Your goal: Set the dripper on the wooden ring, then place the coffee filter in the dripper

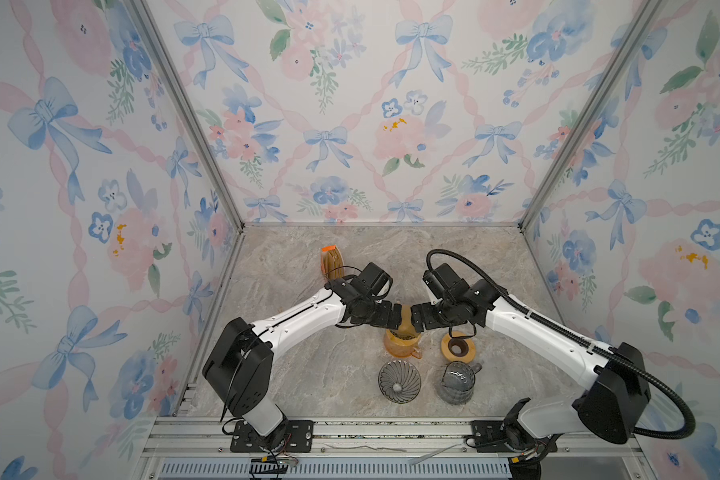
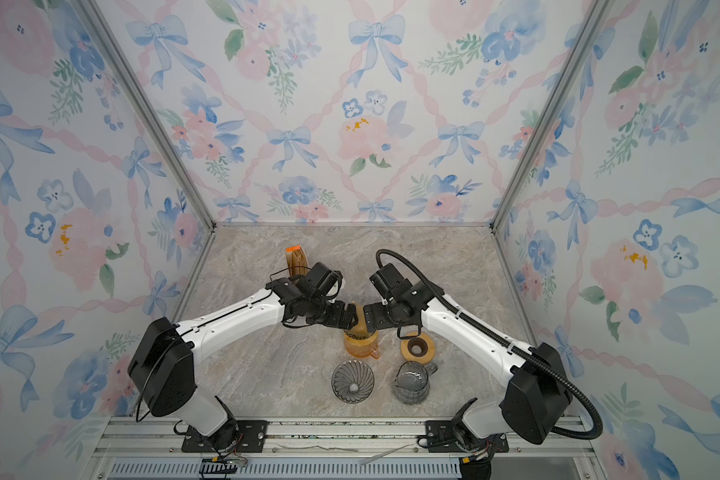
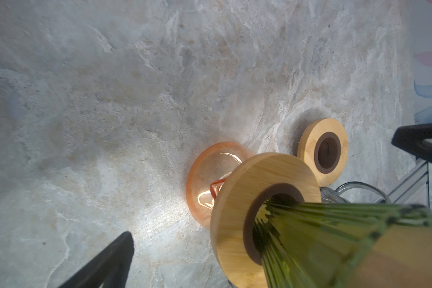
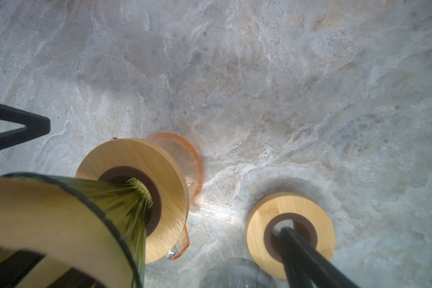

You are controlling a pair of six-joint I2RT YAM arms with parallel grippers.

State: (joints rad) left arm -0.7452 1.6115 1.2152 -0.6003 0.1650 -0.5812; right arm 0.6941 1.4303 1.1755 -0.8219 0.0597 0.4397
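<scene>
The coffee filter (image 4: 48, 219) sits as a tan paper cone inside the green glass dripper (image 3: 322, 224), its edge standing well above the ribbed rim. By the look of it, the placing itself is done.

At the far left, towards the back wall, a holder of spare filters (image 1: 331, 264) stands upright on the marble worktop (image 1: 292, 374), well apart from the action.

Next comes the left hand (image 1: 395, 318), which hangs beside the dripper's rim with its fingers spread wide and nothing between them. It seems to be there to let the paper settle. Whether a finger touches the paper cannot be told.

In the middle, the dripper's narrow end drops through a wooden collar (image 3: 237, 199). The collar rests on the mouth of the orange glass carafe (image 3: 205, 169) and keeps the cone upright and centred.

The right hand (image 1: 417, 319) mirrors the left on the other side of the rim, equally open and empty.

Nearer the rail stands a grey ribbed dripper (image 1: 399, 381) with no paper in it. Further right are a spare wooden ring (image 1: 458, 347), flat on the worktop, and a grey glass carafe (image 1: 457, 382). Both stand clear of the hands.
</scene>
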